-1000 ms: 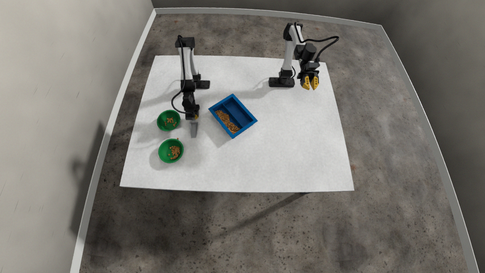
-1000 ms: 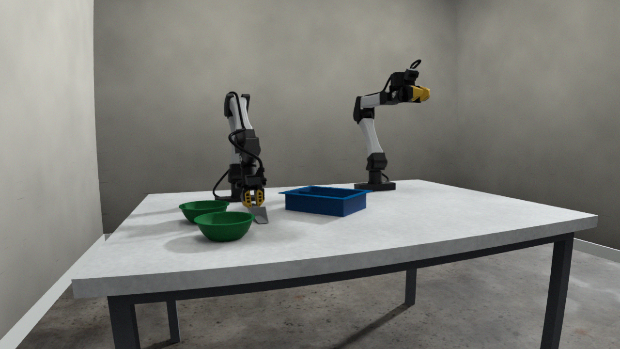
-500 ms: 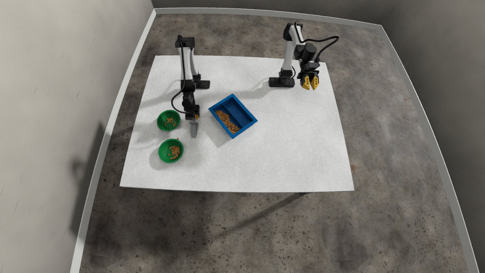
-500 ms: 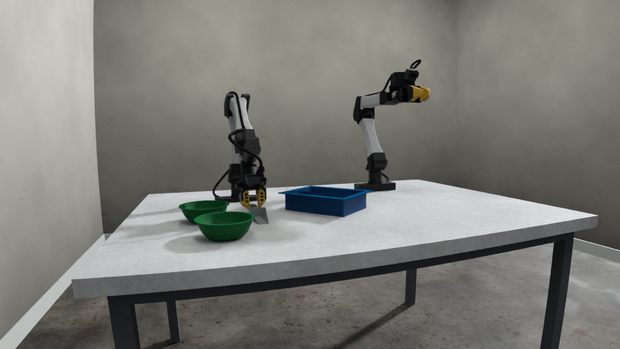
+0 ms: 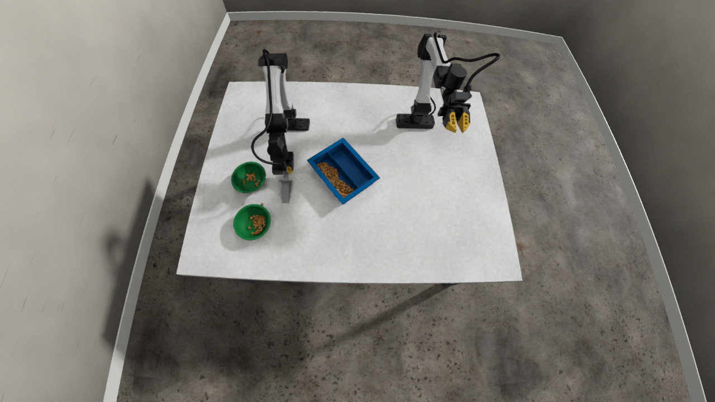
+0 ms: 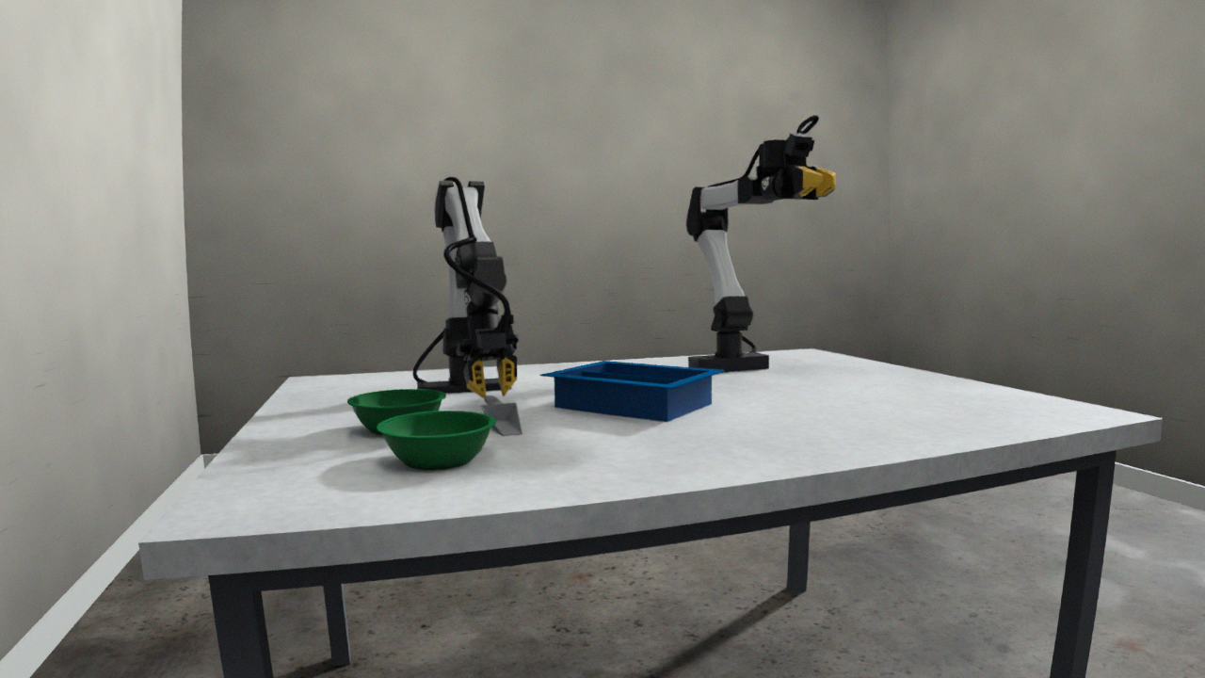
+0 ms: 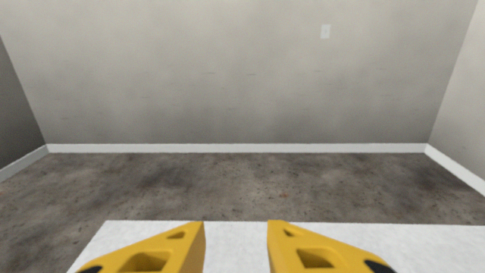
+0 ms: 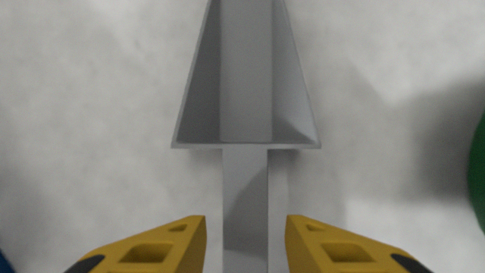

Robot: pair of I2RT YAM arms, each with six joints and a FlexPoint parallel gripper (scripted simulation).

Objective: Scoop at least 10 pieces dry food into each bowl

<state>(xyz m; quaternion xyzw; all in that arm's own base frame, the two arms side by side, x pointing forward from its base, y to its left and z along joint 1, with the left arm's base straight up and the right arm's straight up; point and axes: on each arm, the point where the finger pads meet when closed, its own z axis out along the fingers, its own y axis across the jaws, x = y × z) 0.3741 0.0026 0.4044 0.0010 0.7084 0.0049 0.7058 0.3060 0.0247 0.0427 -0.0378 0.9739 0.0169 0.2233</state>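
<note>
Near bowl [image 5: 242, 220] [image 6: 435, 443]: upright on the counter [image 5: 400, 224] [image 6: 758, 455] [image 7: 235, 246] [image 8: 95, 114], plainly filled past ten pieces; one stray piece [image 5: 262, 204] is seen just beside its rim. Far bowl [image 5: 239, 172] [image 6: 378, 411] [image 8: 480, 174]: upright, more thinly filled; about ten pieces are judged present, but an exact count is prevented by overlap. Scoop [image 5: 285, 191] [image 6: 504, 417] [image 8: 246, 95]: laid on the counter between bowls and box, touching neither, with no food seen in its visible part. Its handle is flanked, not gripped, by the right pincer [image 5: 288, 171] [image 6: 494, 395] [image 8: 245, 226], which is parted moderately. Box [image 5: 361, 189] [image 6: 610, 395] [image 8: 4, 265]: flat, with food [image 5: 334, 180] left in one compartment. Left pincer [image 5: 457, 130] [image 6: 830, 184] [image 7: 236, 222]: raised well apart, partly spread, holding nothing.

Scooping is judged nearly or wholly finished; the far count is to be confirmed and the right pincer withdrawn. The scoop's front is cropped in the right wrist view; bowl contents are hidden in the exterior view.

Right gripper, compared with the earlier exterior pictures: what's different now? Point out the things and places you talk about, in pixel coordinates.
The right gripper's [image 5: 288, 171] [image 6: 491, 395] [image 8: 245, 217] fingers have spread, apparently letting go of the scoop [image 5: 285, 192] [image 6: 506, 418] [image 8: 246, 83]; gaps show either side of its handle. The scoop, box [image 5: 361, 190] [image 6: 610, 395] and left gripper [image 5: 457, 129] [image 6: 829, 183] [image 7: 236, 232] look unmoved.
</note>
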